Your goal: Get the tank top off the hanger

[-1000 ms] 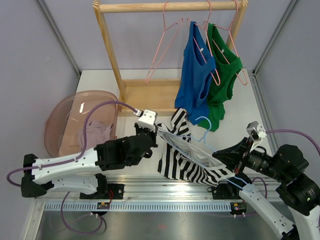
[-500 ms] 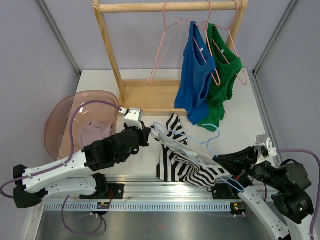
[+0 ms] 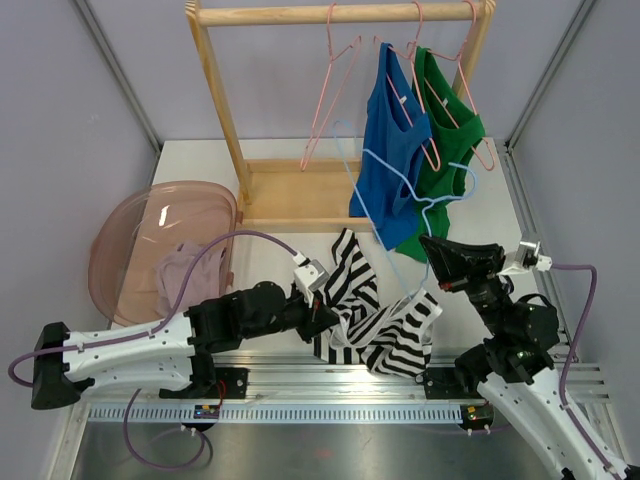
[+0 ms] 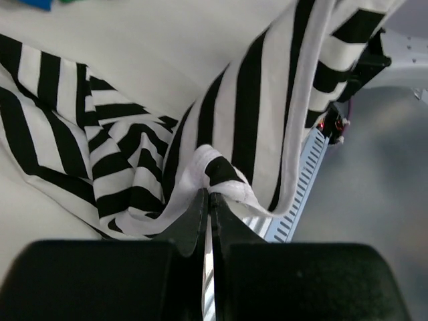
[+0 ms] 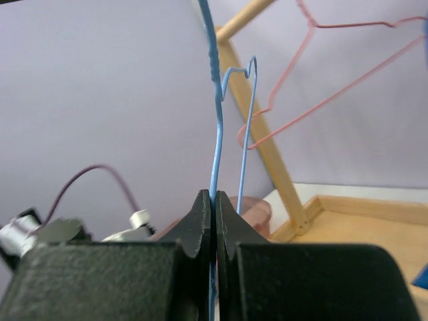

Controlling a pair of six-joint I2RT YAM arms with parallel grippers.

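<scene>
Tank top (image 3: 385,325) and hanger (image 5: 215,167), each gripped
The left tool (image 4: 208,194) pinches the striped hem (low over the near surface (image 3: 500,230)); the right tool (image 5: 212,197), closed tight, holds blue wire.

The wooden rack (image 3: 222,110) blocks the back of the desk (image 3: 265,275). A blue top (image 3: 390,150) and green top (image 3: 448,150) hang on its right, the blue hanger (image 5: 217,140) sticking up before them. The pink tub (image 3: 120,215) fills the left. Between tub and striped top (image 3: 385,325), bare desk.

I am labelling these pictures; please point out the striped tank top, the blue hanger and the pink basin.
striped tank top (image 3: 390,335), top view, crumpled lower part.
blue hanger (image 5: 216,147), right wrist view, straight part of wire.
pink basin (image 3: 130,240), top view, bare inner wall.
</scene>
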